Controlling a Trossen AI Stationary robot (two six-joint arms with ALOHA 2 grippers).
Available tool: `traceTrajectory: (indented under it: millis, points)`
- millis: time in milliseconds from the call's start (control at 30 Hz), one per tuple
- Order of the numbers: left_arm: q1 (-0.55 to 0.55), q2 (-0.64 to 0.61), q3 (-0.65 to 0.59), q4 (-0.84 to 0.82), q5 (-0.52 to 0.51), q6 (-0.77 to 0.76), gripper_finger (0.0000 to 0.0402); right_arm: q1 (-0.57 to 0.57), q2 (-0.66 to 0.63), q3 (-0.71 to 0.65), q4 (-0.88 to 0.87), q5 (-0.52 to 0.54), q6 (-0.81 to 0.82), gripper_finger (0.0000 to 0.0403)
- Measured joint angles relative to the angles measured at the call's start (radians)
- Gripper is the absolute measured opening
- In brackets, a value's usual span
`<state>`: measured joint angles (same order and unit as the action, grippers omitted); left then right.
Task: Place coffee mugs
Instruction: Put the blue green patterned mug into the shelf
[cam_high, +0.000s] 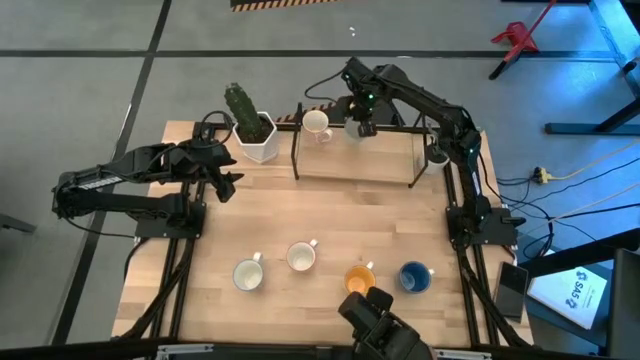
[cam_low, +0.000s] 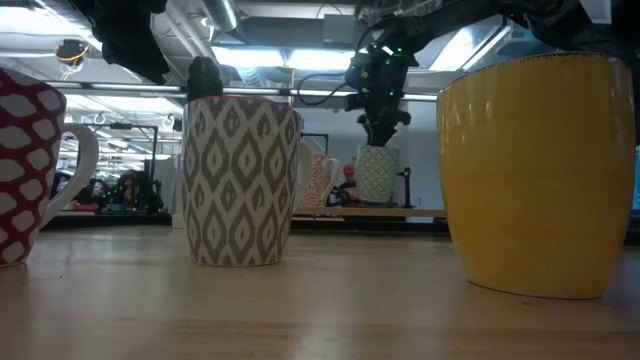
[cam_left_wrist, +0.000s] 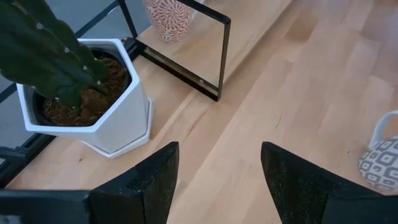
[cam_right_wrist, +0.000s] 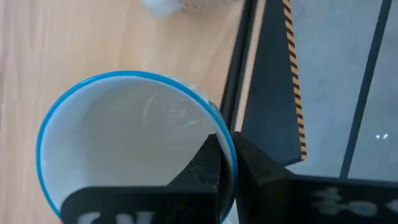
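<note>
Four mugs stand on their bases along the table's near edge: a white mug (cam_high: 248, 275), a second white mug (cam_high: 301, 257), an orange mug (cam_high: 360, 278) and a dark blue mug (cam_high: 414, 277). A red-patterned mug (cam_high: 316, 123) stands on the far shelf (cam_high: 385, 160). My right gripper (cam_high: 362, 122) is over the shelf, shut on a blue-rimmed white mug (cam_right_wrist: 124, 149). My left gripper (cam_left_wrist: 217, 155) is open and hovers over bare table near the cactus pot (cam_left_wrist: 93, 106). My right gripper holds the blue-rimmed mug by its rim (cam_right_wrist: 225, 140), on the side toward the shelf's far edge. One finger is inside the mug and one outside. The fingers come from above, pointing down. The mug is upright, its base (cam_low: 376, 200) at the shelf top; whether it rests there I cannot tell.
The white hexagonal cactus pot (cam_high: 255, 135) stands at the shelf's left end, and a small pot (cam_high: 437, 155) at its right end. The shelf has a black metal frame (cam_left_wrist: 221, 56). Bare wood lies between the shelf and the near row of mugs.
</note>
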<state>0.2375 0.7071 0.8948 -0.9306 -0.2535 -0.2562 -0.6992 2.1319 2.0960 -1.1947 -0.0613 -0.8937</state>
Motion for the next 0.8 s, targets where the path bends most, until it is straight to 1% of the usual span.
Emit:
traceTrajectory:
  millis: [233, 667, 800]
  points:
    - [0.0, 0.0, 0.0, 0.0, 0.0, -0.003, 0.0222, -0.009, 0.0, -0.024, 0.025, -0.011, -0.002, 0.0]
    - [0.0, 0.0, 0.0, 0.0, -0.001, -0.006, 0.0222, -0.015, 0.001, -0.026, 0.016, -0.011, 0.001, 0.0006]
    - [0.0, 0.0, 0.0, 0.0, -0.001, -0.006, 0.0222, -0.016, 0.0, -0.047, 0.011, -0.013, -0.001, 0.0008]
